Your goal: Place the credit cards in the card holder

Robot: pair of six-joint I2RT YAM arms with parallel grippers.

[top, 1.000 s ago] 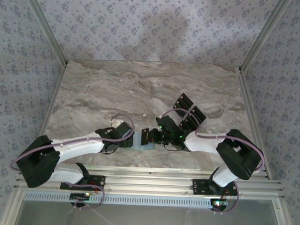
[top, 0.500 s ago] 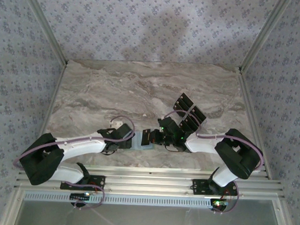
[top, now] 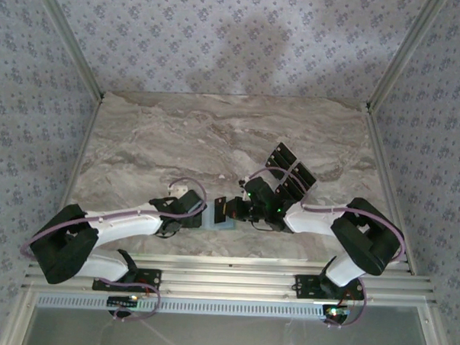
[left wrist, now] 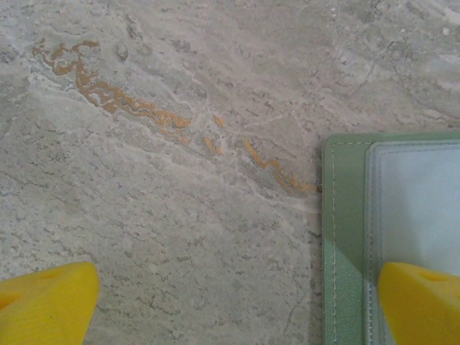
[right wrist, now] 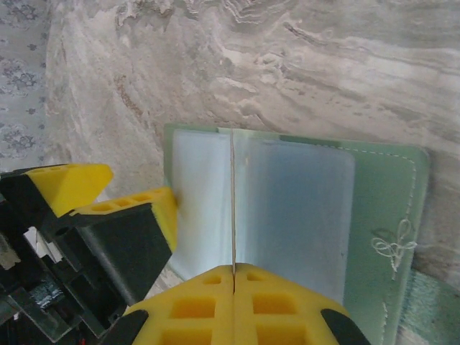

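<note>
One pale sage-green card holder (top: pixel 215 217) lies open on the marble surface (top: pixel 178 132), clear pockets showing. At its left edge the left gripper (left wrist: pixel 233 305) gapes wide; over it the right gripper (right wrist: pixel 233 287) is closed. About six black rectangular credit cards (top: pixel 290 169) overlap far-right of it.

Soft even overhead light, faint shadows, slightly hazy wrist close-ups

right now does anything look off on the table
Nothing damaged or spilled. The card holder lies open; the credit cards sit in a loose skewed fan farther back. The orange streak looks like marble veining.
</note>
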